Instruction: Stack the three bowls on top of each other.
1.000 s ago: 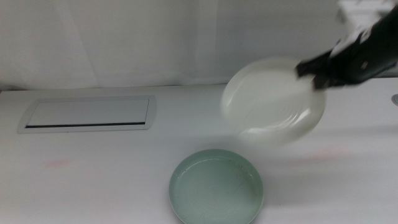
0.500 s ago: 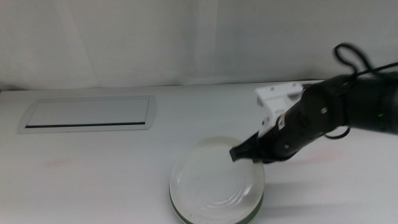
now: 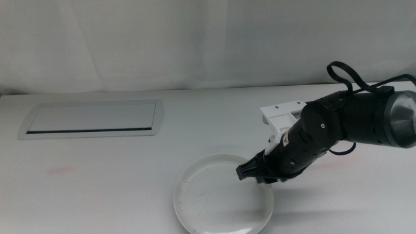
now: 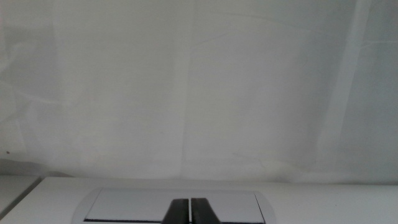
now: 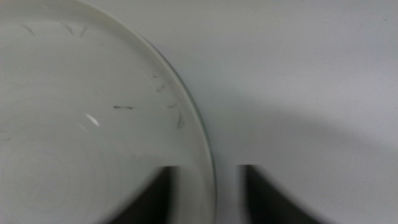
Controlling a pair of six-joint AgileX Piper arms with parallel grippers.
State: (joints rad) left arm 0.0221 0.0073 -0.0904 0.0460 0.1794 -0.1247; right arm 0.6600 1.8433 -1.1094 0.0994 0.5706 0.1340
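Observation:
A cream-white bowl (image 3: 223, 194) lies level at the table's front centre. In the right wrist view a thin pale green edge (image 5: 200, 124) of a bowl beneath it shows along its rim (image 5: 208, 155). No other bowl is visible. My right gripper (image 3: 251, 174) has come in from the right and sits at the cream-white bowl's right rim. Its jaws stand open, one inside the rim and one outside, with a gap to the outer jaw (image 5: 208, 186). My left gripper (image 4: 189, 211) is shut on nothing, held back out of the middle view and facing the backdrop.
A flat white rectangular panel (image 3: 91, 118) is set into the table at the back left and also shows as the panel (image 4: 180, 204) in the left wrist view. A white curtain hangs behind the table. The right arm's black cable (image 3: 348, 73) loops above its wrist.
The right gripper swung the cream-white bowl from high at the back right down onto the pale green bowl, covering it. The bowl now rests flat and the jaws have parted.

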